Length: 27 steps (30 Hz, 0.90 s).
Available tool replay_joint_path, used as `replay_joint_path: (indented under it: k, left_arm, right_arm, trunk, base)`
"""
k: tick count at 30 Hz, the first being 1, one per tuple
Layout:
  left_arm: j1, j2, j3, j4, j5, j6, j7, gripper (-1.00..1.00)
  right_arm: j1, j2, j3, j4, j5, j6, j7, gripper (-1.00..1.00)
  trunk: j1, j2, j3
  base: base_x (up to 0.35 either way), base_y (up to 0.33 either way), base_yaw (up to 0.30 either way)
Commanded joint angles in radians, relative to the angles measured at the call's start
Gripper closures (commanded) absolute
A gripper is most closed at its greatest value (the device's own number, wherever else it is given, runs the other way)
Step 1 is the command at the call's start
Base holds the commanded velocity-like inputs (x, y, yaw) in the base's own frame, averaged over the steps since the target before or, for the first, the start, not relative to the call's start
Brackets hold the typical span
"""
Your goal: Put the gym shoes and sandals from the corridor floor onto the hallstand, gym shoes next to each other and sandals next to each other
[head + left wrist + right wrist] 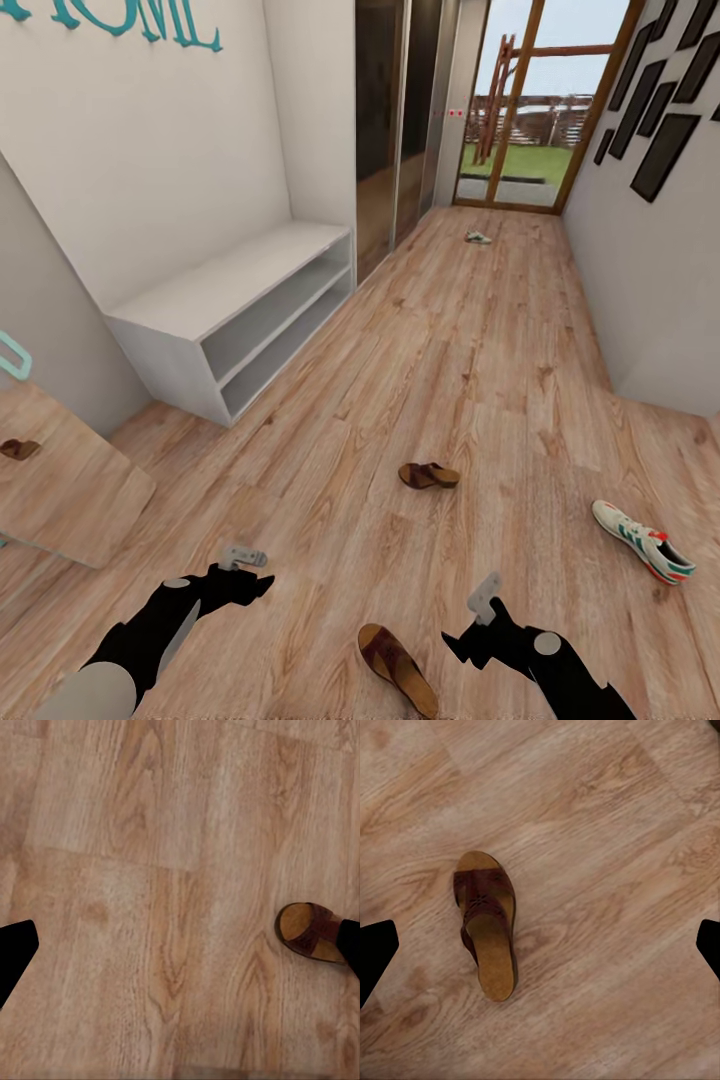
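One brown sandal (397,668) lies on the corridor floor (450,350) between my two grippers; the right wrist view shows it whole (486,926). The other sandal (428,475) lies farther ahead, mid-corridor. A white gym shoe (640,540) with green stripes rests at the right, and the second gym shoe (478,238) sits far off near the glass door. My left gripper (258,585) (180,952) hovers open above bare planks, with a sandal (311,934) beside one fingertip. My right gripper (458,640) (540,949) hangs open just right of the near sandal. The hallstand is the low white bench against the left wall.
A low white two-shelf bench (240,310) stands against the left wall. A leaning mirror (60,480) is at the near left. Dark sliding doors (395,120) run along the left wall and a glass door (530,100) closes the far end. The right wall (650,300) carries black frames.
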Motion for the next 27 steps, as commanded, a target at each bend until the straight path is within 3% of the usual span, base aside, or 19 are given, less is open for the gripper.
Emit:
replay_joint_path:
  k: [1, 27]
  left_arm:
    - [0.0, 0.001, -0.002, -0.002, -0.006, 0.004, -0.003, -1.0]
    - [0.003, 0.001, -0.003, -0.003, -0.01, 0.006, -0.001, -1.0]
  right_arm:
    - [0.0, 0.0, 0.0, -0.002, 0.003, 0.005, 0.004, -1.0]
    - [-0.001, -0.003, -0.003, -0.048, 0.013, 0.004, -0.004, -1.0]
  trunk:
    - [0.004, -0.008, -0.006]
    - [0.104, -0.19, -0.12]
  base:
    - [0.0, 0.0, 0.0]
    - [0.0, 0.0, 0.0]
